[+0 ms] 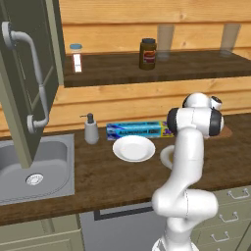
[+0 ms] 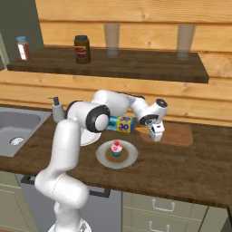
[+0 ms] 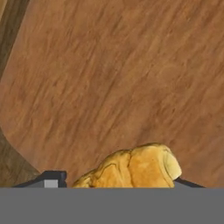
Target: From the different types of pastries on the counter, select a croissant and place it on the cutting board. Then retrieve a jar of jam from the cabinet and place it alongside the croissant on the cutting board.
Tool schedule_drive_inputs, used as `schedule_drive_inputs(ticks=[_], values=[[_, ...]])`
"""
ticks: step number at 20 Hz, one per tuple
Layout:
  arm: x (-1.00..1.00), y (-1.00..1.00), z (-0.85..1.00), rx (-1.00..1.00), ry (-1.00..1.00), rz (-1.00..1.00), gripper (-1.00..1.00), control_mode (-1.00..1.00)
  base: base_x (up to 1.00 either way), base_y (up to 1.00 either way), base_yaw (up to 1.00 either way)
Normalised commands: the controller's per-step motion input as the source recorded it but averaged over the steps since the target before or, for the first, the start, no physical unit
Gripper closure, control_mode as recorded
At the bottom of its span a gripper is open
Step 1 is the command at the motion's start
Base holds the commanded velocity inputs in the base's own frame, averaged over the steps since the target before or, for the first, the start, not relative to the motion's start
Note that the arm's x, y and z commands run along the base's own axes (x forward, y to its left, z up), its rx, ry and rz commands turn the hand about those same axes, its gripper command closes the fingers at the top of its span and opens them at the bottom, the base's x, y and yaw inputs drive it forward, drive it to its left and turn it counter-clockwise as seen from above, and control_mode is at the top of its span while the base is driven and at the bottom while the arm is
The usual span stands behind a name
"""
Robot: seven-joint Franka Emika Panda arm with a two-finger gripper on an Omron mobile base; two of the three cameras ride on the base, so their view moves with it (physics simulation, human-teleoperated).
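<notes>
In the hand view the golden croissant [image 3: 131,168] sits between my two fingertips [image 3: 49,179], and my gripper [image 3: 118,183] is open around it. Right beneath it spreads the light brown cutting board [image 3: 122,78]. From the right base view the gripper [image 2: 156,134] points down over the left end of the cutting board [image 2: 176,134], very close to its surface. The pink-frosted cupcake [image 2: 116,148] stands on a grey plate [image 2: 129,159] on the dark counter [image 2: 190,167]. The cabinet door [image 1: 27,83] hangs open at the left. The jar of jam is out of view.
A white plate [image 1: 133,148], a blue foil box [image 1: 139,130] and a soap dispenser [image 1: 90,129] stand behind the arm, with the sink [image 1: 34,166] at the left. The wall shelf [image 1: 162,68] carries a brown jar [image 1: 147,54], a small spice jar [image 1: 76,58] and two glasses.
</notes>
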Motion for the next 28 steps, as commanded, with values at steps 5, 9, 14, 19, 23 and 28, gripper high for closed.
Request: schedule_drive_inputs(ticks=[5, 9, 14, 19, 23, 28], values=[[0.00, -0.23, 0.00, 0.00, 0.00, 0.00, -1.00, -1.00, 0.00, 0.00, 0.00], [0.00, -0.04, -0.03, 0.00, 0.00, 0.00, -1.00, -1.00, 0.00, 0.00, 0.00], [0.00, 0.00, 0.01, 0.00, 0.00, -0.01, -1.00, -1.00, 0.00, 0.00, 0.00], [-0.33, 0.00, 0.06, 0.00, 0.00, -0.03, -1.00, -1.00, 0.00, 0.00, 0.00], [-0.78, 0.00, 0.48, 0.00, -0.12, -0.02, -1.00, -1.00, 0.00, 0.00, 0.00], [-0.82, 0.11, 0.60, 0.00, -0.09, -0.04, -1.00, -1.00, 0.00, 0.00, 0.00]])
